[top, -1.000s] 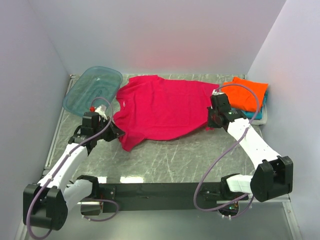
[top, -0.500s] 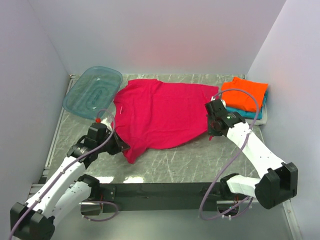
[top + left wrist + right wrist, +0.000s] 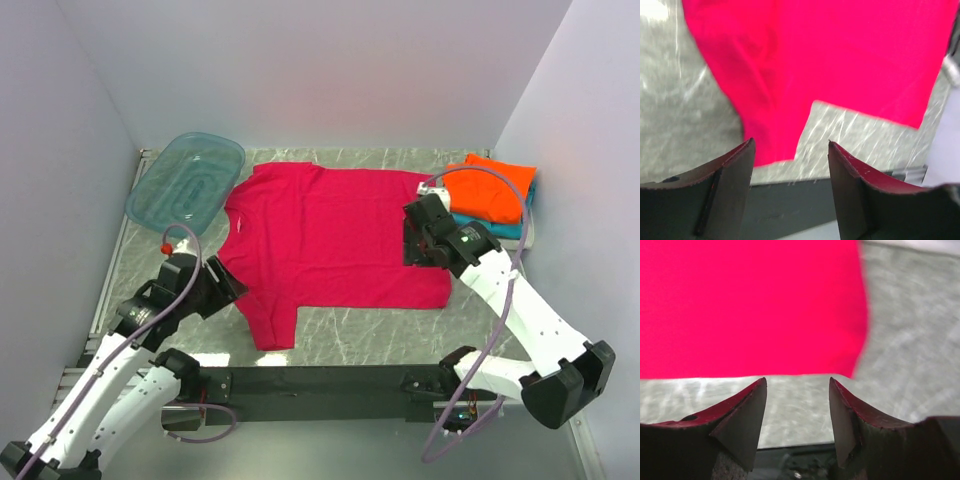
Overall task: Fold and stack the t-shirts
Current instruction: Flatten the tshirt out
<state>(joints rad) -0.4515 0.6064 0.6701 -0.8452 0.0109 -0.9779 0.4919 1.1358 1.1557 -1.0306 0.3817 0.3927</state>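
Note:
The crimson-magenta t-shirt [image 3: 330, 240] lies spread flat on the marbled table, one sleeve pointing at the near edge. My left gripper [image 3: 224, 282] hovers at the shirt's left side, open and holding nothing. In the left wrist view my left gripper [image 3: 790, 143] has the shirt's sleeve [image 3: 765, 100] beyond its fingertips. My right gripper [image 3: 412, 246] hangs over the shirt's right edge, also open and holding nothing. The right wrist view shows my right gripper [image 3: 797, 380] above bare table, just short of the shirt's hem [image 3: 750, 305]. A folded orange t-shirt [image 3: 490, 188] rests on a folded teal one [image 3: 497, 229] at the back right.
A translucent teal plastic tub [image 3: 186, 180] leans at the back left corner. White walls close in the table on three sides. The dark rail [image 3: 320, 380] carrying the arm bases runs along the near edge. A pale cloth edge [image 3: 527, 228] shows under the stack.
Both grippers have opened and let go of the crimson shirt. The shirt has been drawn toward the near edge and now lies flat. Both arms have shifted nearer.

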